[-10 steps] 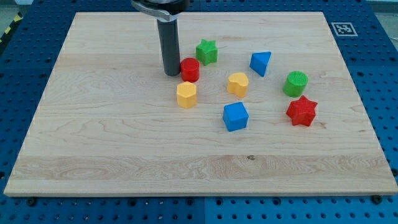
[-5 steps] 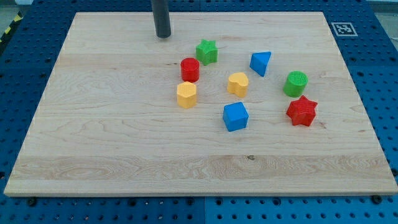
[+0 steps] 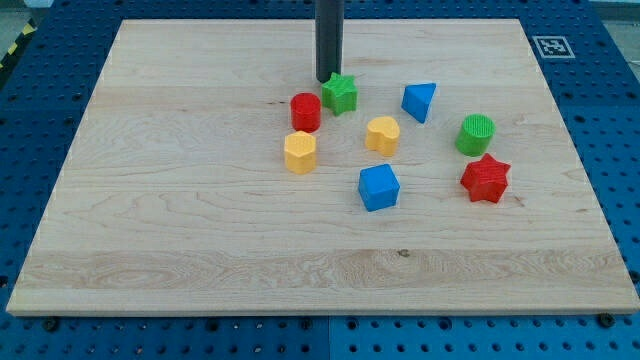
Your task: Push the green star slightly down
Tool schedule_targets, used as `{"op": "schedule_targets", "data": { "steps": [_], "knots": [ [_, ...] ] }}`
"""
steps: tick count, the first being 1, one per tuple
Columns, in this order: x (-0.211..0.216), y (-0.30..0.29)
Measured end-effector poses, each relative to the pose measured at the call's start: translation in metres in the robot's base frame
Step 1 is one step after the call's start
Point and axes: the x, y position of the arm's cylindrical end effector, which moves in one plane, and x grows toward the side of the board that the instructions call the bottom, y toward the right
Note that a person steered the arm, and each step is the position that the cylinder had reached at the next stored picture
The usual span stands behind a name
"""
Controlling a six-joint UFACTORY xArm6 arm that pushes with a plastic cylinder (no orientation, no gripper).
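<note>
The green star (image 3: 340, 94) lies on the wooden board (image 3: 180, 220), in its upper middle part. My tip (image 3: 327, 79) stands right at the star's upper left edge, touching it or nearly so. The rod rises straight up out of the view's top. A red cylinder (image 3: 305, 112) sits just left and below the star, close to it.
A yellow hexagonal block (image 3: 299, 152) lies below the red cylinder. A yellow heart-like block (image 3: 382, 134) and a blue cube (image 3: 379, 187) lie below and right of the star. A blue triangular block (image 3: 419, 101), a green cylinder (image 3: 476, 134) and a red star (image 3: 486, 179) lie to the right.
My tip moved from beside the red cylinder up toward the board's top, then right and down to the green star's upper left. The star has shifted slightly down and right.
</note>
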Motion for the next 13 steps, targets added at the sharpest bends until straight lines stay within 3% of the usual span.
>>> {"op": "schedule_targets", "data": {
  "steps": [2, 4, 6, 13],
  "knots": [
    [0.0, -0.039],
    [0.019, -0.041],
    [0.037, -0.027],
    [0.036, 0.005]
  ]
}}
